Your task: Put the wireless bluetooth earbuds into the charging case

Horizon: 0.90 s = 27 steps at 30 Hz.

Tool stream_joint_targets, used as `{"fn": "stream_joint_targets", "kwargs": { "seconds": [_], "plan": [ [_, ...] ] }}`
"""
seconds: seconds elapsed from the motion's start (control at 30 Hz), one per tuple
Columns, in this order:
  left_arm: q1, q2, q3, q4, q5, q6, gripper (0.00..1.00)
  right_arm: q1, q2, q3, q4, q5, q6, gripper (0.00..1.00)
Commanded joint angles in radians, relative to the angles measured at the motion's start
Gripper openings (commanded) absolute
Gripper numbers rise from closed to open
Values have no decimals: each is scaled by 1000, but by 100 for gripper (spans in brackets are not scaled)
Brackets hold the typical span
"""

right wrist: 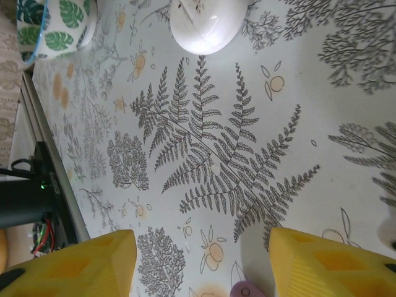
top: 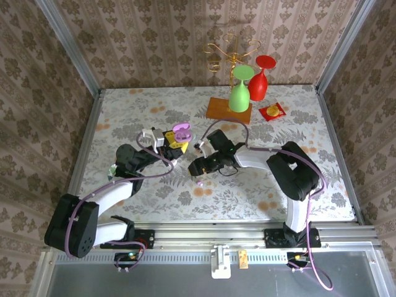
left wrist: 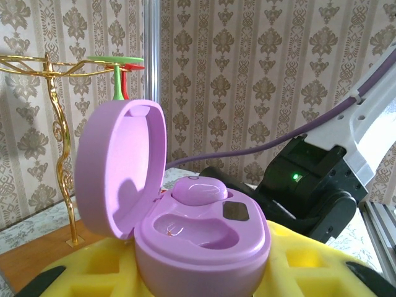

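Closest to the left wrist camera sits the purple charging case [left wrist: 204,247], its lid up, clamped between the yellow jaws of the left gripper [top: 176,141]. A seated earbud [left wrist: 198,190] fills one of its two wells and the other well [left wrist: 179,228] is empty. The jaws of the right gripper [right wrist: 204,260] stand wide apart and hold nothing. A loose earbud [right wrist: 244,289], also purple, lies on the counter [right wrist: 278,124] between them, at the lower edge of that view. I judge this earbud to be very light, hard and smooth, so it may slip or jump away when squeezed. The grip should be gentle, across its broader body, low near the counter. A white oval case [right wrist: 207,21] lies well apart.
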Motion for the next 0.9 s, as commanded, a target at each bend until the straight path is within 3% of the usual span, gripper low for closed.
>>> {"fn": "stream_joint_targets", "kwargs": {
  "seconds": [0.0,0.53,0.87],
  "plan": [
    [3,-20,-5,15,3,11,31,6,46,35,-41,-30,-69,59],
    [3,15,15,32,21,5,30,18,13,-47,-63,-93,-95,56],
    [4,28,17,50,27,-5,30,38,-38,-58,-137,-69,-131,50]
  ]
}}
